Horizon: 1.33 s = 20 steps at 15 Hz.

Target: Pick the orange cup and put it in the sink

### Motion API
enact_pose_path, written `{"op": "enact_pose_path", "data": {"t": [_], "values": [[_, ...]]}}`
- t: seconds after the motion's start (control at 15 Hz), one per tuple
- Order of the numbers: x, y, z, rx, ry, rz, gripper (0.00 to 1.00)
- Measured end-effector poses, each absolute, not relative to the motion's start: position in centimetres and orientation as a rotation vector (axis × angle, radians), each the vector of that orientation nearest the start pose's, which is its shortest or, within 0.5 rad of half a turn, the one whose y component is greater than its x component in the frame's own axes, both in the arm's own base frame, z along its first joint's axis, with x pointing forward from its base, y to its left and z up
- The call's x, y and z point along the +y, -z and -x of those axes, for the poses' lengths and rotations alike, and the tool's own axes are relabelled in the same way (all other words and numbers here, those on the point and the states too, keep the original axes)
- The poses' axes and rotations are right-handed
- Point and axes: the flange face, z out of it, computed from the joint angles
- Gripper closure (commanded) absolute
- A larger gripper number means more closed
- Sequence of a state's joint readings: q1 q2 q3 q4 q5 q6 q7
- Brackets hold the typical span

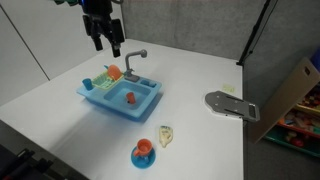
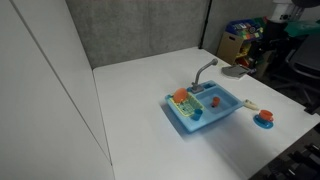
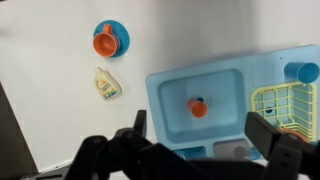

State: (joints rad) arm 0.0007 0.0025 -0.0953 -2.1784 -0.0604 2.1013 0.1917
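Hand point(image 1: 106, 46) well above sink point(image 1: 120, 112) rim

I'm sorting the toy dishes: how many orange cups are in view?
2. One orange cup stands in the sink basin; a reddish-orange cup sits on the blue saucer on the table. The dish rack could hide another.

Both exterior views are looking down obliquely from a distance across the white table point(image 1: 205, 140), sharing the sink point(image 1: 120, 98); the wrist view is facing straight down on it from nearer.
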Motion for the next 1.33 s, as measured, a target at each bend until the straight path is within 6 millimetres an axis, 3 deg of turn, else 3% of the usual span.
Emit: {"op": "enact_pose_path", "data": {"t": [0.67,1.0,1.33], "values": [[-4.3,-37.7,-52.3,0.369,-0.142,3.174,0.0],[-4.4,-41.1,-51.4,0.296,-0.077,3.176,0.0],[-5.2,-44.3,-48.6,0.204,-0.075,3.165,0.0]]}}
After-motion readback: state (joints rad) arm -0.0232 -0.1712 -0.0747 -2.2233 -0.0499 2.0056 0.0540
